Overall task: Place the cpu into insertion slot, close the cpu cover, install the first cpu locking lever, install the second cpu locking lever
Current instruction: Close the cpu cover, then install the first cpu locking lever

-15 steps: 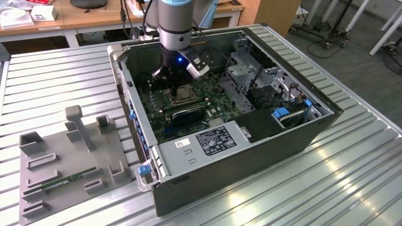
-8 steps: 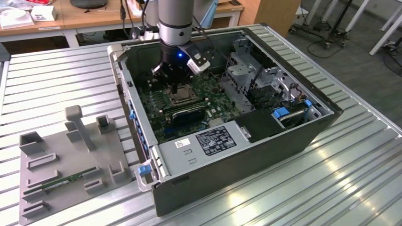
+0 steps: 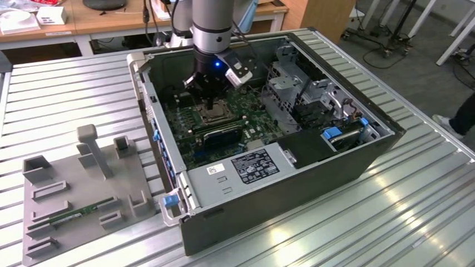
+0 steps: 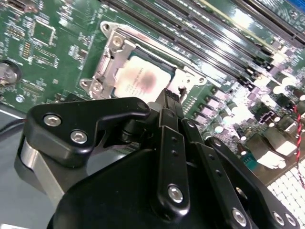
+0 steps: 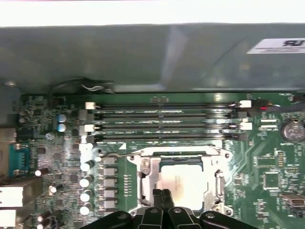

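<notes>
Ribbed metal bench (image 3: 74,94); open PC case (image 3: 297,194) w/ mobo (image 3: 178,118) inside; cpu (image 5: 183,183) in insertion slot (image 5: 145,179); claw (image 5: 162,193) pinched together near it.

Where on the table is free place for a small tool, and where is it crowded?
Free: the ribbed table at the exterior view's right of the computer case, and the stretch beyond the grey fixture. Crowded: inside the case, where the pincer is at the cpu.

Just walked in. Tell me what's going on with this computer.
A robot arm's end effector is down inside the open computer case, right at the edge of the cpu. The cpu sits on the green motherboard with the silver cpu cover lying flat around it. The fingers are together, with nothing seen between them.
</notes>
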Robot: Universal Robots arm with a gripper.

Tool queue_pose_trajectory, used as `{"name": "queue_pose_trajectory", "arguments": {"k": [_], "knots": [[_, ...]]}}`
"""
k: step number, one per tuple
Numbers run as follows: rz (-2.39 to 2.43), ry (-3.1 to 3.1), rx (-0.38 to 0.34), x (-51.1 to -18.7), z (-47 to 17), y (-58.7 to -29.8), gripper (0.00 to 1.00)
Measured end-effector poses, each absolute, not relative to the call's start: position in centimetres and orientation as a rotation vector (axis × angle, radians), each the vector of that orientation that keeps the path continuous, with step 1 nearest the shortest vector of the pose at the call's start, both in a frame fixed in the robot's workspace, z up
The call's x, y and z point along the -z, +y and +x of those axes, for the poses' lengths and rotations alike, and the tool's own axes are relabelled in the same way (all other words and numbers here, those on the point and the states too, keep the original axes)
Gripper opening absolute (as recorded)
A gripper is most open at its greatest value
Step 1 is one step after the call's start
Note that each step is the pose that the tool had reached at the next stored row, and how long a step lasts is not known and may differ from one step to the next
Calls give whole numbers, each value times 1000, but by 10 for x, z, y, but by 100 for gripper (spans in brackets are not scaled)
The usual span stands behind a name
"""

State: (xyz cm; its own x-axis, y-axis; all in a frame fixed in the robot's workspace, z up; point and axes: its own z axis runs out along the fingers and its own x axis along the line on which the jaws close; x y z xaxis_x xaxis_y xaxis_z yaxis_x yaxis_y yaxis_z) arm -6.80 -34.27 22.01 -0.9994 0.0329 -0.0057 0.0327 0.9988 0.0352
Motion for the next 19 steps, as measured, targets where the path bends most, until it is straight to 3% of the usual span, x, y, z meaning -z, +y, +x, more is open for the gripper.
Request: {"name": "queue_pose_trajectory", "arguments": {"k": [19], "knots": [[51, 3134, -55, -220, -51, -343, 11]]}}
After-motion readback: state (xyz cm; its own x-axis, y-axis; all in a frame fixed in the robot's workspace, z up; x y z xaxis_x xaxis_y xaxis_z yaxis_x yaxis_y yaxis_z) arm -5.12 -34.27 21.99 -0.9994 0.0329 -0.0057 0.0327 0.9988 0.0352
